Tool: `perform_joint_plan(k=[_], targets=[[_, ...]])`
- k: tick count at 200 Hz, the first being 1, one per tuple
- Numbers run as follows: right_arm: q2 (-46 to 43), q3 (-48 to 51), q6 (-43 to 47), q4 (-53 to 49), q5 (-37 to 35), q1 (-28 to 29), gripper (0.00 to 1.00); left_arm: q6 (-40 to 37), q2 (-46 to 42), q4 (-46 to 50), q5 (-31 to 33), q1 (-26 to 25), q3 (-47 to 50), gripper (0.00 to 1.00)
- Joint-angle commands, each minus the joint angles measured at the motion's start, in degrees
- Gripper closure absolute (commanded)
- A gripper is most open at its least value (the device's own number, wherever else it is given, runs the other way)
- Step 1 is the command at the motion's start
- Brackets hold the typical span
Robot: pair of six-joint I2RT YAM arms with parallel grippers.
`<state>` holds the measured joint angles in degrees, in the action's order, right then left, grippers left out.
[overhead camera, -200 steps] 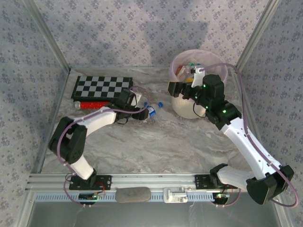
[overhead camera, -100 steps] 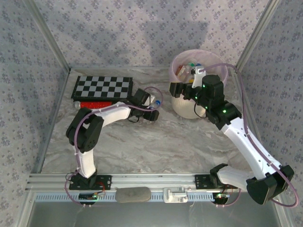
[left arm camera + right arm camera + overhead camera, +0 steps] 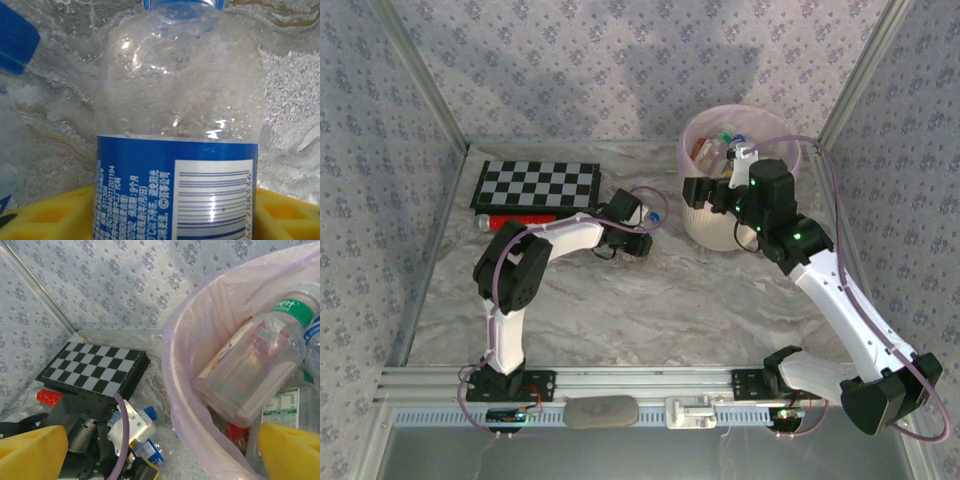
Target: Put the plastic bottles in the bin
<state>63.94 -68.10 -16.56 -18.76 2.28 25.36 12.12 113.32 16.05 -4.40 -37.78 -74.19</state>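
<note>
**Top view.** The tabletop (image 3: 650, 300) is a glossy grey marble pattern with pale veins. At its far left lies a flat black-and-white chessboard (image 3: 535, 185), and just in front of it a slim red stick (image 3: 508, 222). The left hand (image 3: 638, 240) reaches across to the middle of the tabletop, where a small blue cap (image 3: 657, 215) and a bit of clear plastic show at its tip. To the right stands the bin (image 3: 710, 228), round and cream-white, lined with a thin translucent pink bag. Several bottles are heaped inside it. The right hand (image 3: 705, 192) hovers at the bin's near-left rim.

**Left wrist.** A clear bottle (image 3: 177, 100) lies on the marbled surface. It has a rounded, dimpled shoulder and a glossy blue label with a white barcode panel. Ribbed yellow pads (image 3: 40, 220) sit against both sides of the label, so the left hand is closed on this bottle. The blue cap and clear wall of a second bottle (image 3: 15, 45) show at the left edge.

**Right wrist.** Smooth yellow pads (image 3: 30, 450) stand far apart at the lower corners, so the right hand is wide open and holds nothing. Inside the crinkled pink liner lie a square-shouldered clear bottle (image 3: 250, 375) and a green-labelled bottle (image 3: 290, 305). Left of the bin, a blue-labelled bottle (image 3: 149, 450) lies on the tabletop.
</note>
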Motion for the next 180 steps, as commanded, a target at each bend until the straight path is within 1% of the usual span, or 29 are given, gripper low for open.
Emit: perform_joint_plan(k=[1, 27, 56, 93, 114, 135, 156, 180], targets=[[-2.2, -1.9, 1.7, -3.3, -1.2, -0.5, 0.01, 0.5, -1.2, -0.4, 1.7, -0.1, -0.1, 0.44], [-4.3, -1.4, 1.9, -4.4, -2.1, -1.2, 0.01, 1.2, -5.4, -2.9, 2.7, -0.1, 2.2, 0.48], [-6.2, -1.1, 1.9, -4.9, -1.7, -2.5, 0.01, 1.6, -10.4, -4.3, 2.8, -0.1, 3.0, 0.48], [-7.6, -1.2, 3.9, -6.5, 3.4, -5.1, 0.01, 0.4, -17.6, -5.0, 3.8, 0.2, 1.7, 0.48], [-8.1, -2.0, 7.0, -8.3, 7.2, -6.0, 0.01, -1.0, -20.8, -5.1, 3.8, 0.8, -1.8, 0.48], [-9.0, -2.3, 9.4, -10.2, 9.7, -6.0, 0.01, -2.2, -22.0, -5.1, 2.3, 1.5, -7.1, 0.47], [-10.3, -2.2, 11.0, -11.6, 9.4, -6.2, 0.01, -2.8, -21.2, -5.9, 0.2, 1.7, -13.4, 0.47], [-12.1, -1.1, 12.4, -11.8, 9.7, -6.3, 0.01, -3.0, -18.2, -6.8, -2.9, 1.6, -20.5, 0.47]])
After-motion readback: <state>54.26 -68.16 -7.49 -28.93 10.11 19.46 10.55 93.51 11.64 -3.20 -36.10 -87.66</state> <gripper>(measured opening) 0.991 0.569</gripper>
